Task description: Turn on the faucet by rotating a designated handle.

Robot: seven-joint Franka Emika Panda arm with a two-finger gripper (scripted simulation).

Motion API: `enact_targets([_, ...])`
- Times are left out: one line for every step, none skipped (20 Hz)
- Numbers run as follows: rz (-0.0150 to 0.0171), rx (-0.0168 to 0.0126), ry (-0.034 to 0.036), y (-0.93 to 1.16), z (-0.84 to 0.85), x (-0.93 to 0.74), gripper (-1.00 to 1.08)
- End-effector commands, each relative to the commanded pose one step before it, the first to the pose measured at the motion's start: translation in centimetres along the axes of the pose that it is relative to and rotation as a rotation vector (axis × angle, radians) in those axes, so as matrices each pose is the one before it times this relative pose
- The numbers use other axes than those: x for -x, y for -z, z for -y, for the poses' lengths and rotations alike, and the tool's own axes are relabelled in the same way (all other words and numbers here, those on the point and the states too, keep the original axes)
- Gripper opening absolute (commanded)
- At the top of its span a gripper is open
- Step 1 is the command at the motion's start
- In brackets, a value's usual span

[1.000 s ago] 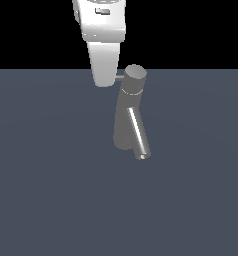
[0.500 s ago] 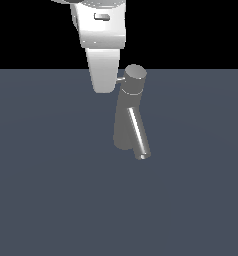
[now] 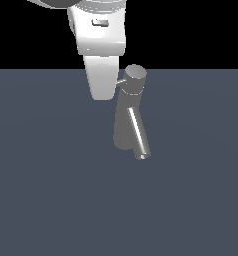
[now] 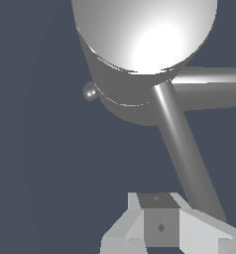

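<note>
Right now the claw is hanging low at the exterior view's left of the faucet, its pale finger reaching down just beside the cap section. Whether it is spread wide or drawn narrow I cannot tell; only one broad finger face is showing from here, and the wrist view is catching just the tips of both fingers.

Moving rightward, the handle is poking out sideways from under the round cap, its long axis running roughly level and pointing straight toward the claw, with its free end hidden behind the finger or touching it. So the thin rod is lying immediately to the claw's right in this view, with the column leaning behind it.

Further right and lower, the shiny spout is slanting down toward the counter, where the faucet is standing mid-surface.

My guess is the next move is depending on pushing across that rod's length, sweeping it around the cap.
</note>
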State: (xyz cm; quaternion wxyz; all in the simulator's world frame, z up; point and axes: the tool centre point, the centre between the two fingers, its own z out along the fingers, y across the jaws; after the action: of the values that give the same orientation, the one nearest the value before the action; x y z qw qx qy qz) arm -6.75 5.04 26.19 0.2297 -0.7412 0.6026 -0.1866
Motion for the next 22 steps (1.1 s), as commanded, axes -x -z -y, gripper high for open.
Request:
enact_targets([-0.00479,0.00751,-0.01017,-0.061,-0.948,-0.454,-1.0])
enact_targets([0.0,0.0,0.0,0.0,-0.163,0.013,-1.0])
enact_targets([0.0,0.0,0.0,-0.001,-0.16,0.013,-1.0])
enact_targets([0.0,0.0,0.0,-0.001,-0.157,0.013,-1.0])
enact_targets([0.0,0.0,0.0,0.0,0.0,0.0,-1.0])
enact_targets([0.00567,-0.00739,0.01184,0.093,0.642,0.577,-1.0])
enact_targets([0.0,0.0,0.0,0.006,-0.112,-0.079,-1.0])
enact_targets([0.0,0.0,0.0,0.006,-0.111,-0.078,-1.0])
enact_targets([-0.00028,0.00035,-0.00053,-0.012,-0.115,-0.108,-1.0])
enact_targets([0.0,0.0,0.0,0.006,-0.11,-0.077,-1.0])
enact_targets([-0.00027,0.00035,-0.00053,-0.012,-0.114,-0.107,-1.0])
enact_targets([0.0,0.0,0.0,0.005,-0.108,-0.077,-1.0])
enact_targets([0.0,0.0,0.0,0.005,-0.108,-0.076,-1.0])
enact_targets([-0.00027,0.00035,-0.00053,-0.012,-0.112,-0.106,-1.0])
enact_targets([0.0,0.0,0.0,0.005,-0.106,-0.075,-1.0])
enact_targets([0.0,0.0,0.0,0.005,-0.106,-0.075,-1.0])
enact_targets([-0.00027,0.00035,-0.00053,-0.012,-0.11,-0.105,-1.0])
enact_targets([0.0,0.0,0.0,0.005,-0.104,-0.074,-1.0])
enact_targets([-0.00019,0.00025,-0.00038,-0.007,-0.108,-0.095,-1.0])
enact_targets([0.0,0.0,0.0,0.005,-0.103,-0.073,-1.0])
enact_targets([0.0,0.0,0.0,0.005,-0.103,-0.073,-1.0])
enact_targets([-0.00027,0.00035,-0.00053,-0.012,-0.107,-0.102,-1.0])
